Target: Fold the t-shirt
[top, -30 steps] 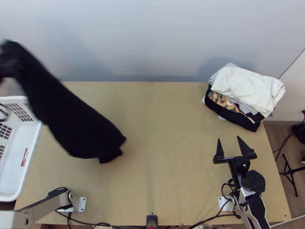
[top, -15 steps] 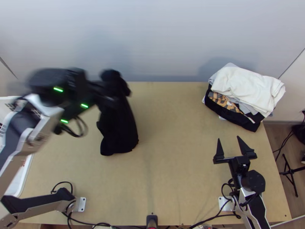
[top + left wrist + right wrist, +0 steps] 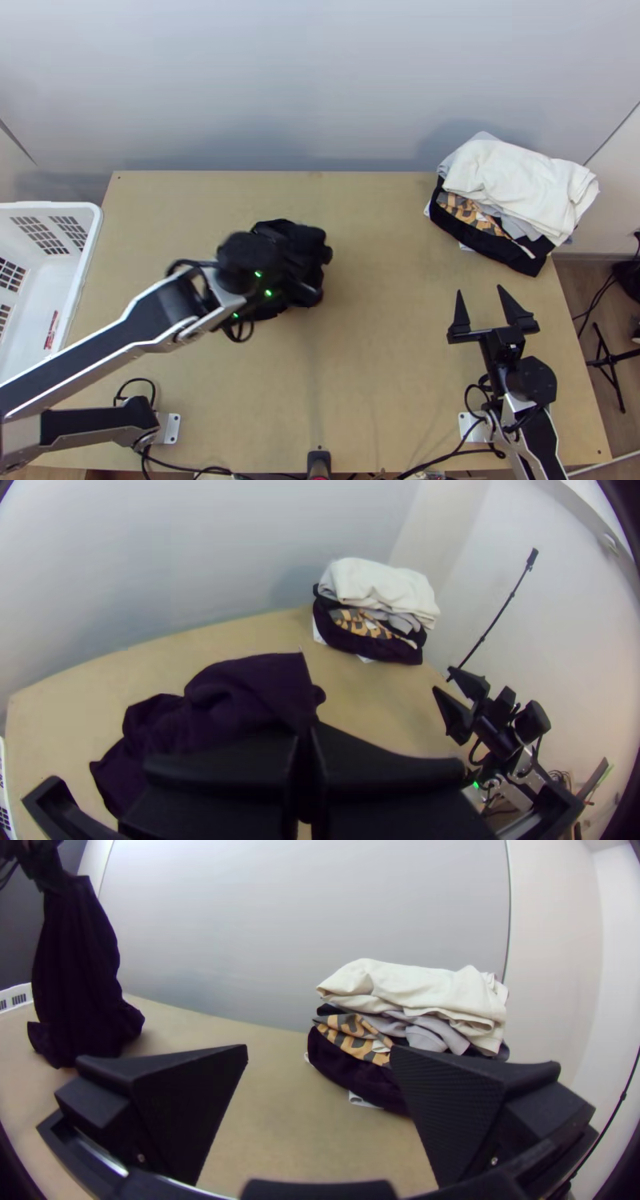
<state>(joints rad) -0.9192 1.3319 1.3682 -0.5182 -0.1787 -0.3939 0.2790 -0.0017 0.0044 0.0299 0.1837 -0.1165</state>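
Black t-shirt [image 3: 80, 973] hangs gathered from the left pincer [image 3: 298, 278].

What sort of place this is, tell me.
Probably a robotics lab or test workspace: a left arm and a right arm stand at a wooden table, dark cloth hangs from the left gripper, and a pile of clothes sits at the far right corner.

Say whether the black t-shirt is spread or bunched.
Bunched, not spread: the t-shirt hangs from the left gripper in narrow folds, crumpled at its lower end.
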